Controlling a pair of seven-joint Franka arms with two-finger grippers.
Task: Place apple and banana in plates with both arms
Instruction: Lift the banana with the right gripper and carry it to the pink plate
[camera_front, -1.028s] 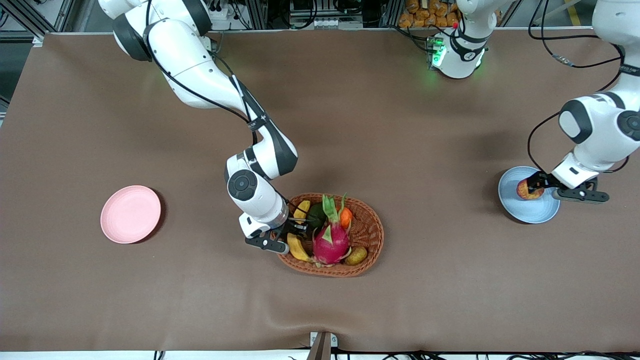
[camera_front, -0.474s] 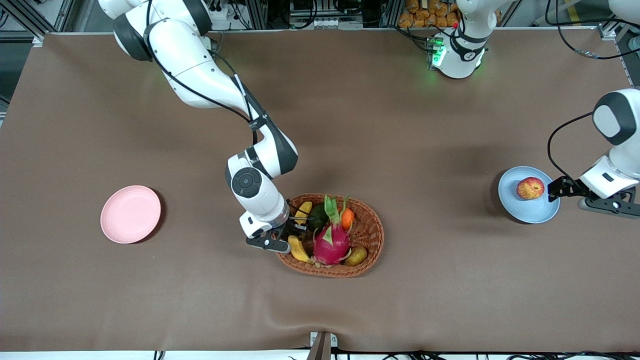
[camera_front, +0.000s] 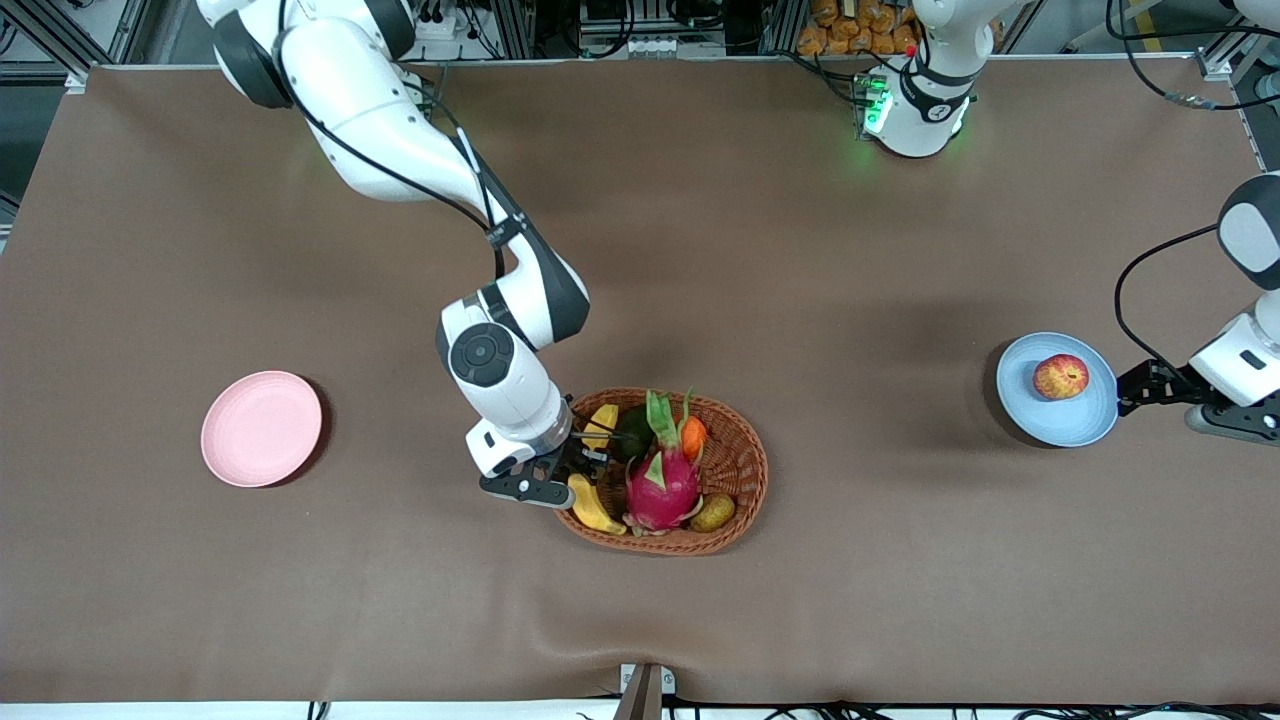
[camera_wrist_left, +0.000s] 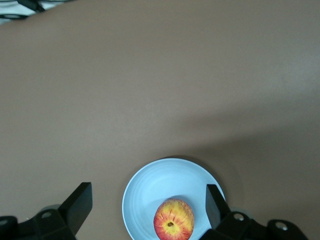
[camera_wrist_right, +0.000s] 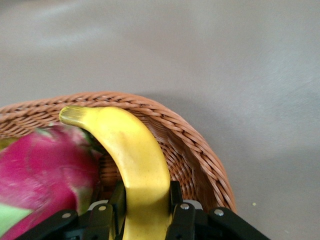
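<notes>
- While the pale pink plate (camera_front: 261, 428) is lying bare on the counter (camera_front: 800, 250) toward the right arm's end, nothing is being carried to it yet; it is judged to be the banana's destination.
- Beside the wicker basket (camera_front: 740, 470), at its end toward the pink plate, the right claw (camera_front: 572, 478) is being held low, and its fingers (camera_wrist_right: 176, 195) are being pressed against both flanks of the banana (camera_wrist_right: 131, 160), so the claw is closed on the fruit.
- Part of the banana is lying over the basket rim, close beside the dragon fruit (camera_front: 661, 485); whether it is being lifted clear or is resting on the weave cannot be told.
- A banana is judged light but soft-skinned and easily bruised, so only moderate pressure is being called for; its curve makes it liable to swing in a two-finger hold, and a grip near the thick middle, as appears in the right wrist view, is judged steadier than one near the dark tip.
- An orange fruit (camera_front: 693, 435) and a brownish oval fruit (camera_front: 712, 513) are also lying in the basket and are being left alone.
- Toward the left arm's end, the apple (camera_front: 1061, 377) is sitting on the light blue plate (camera_front: 1030, 415); being firm, round and smooth, it is judged prone to rolling if the plate is nudged.
- High above the counter, the left claw (camera_front: 1140, 388) is being held wide open and empty, with its fingers (camera_wrist_left: 80, 202) spread well apart in the left wrist view.
</notes>
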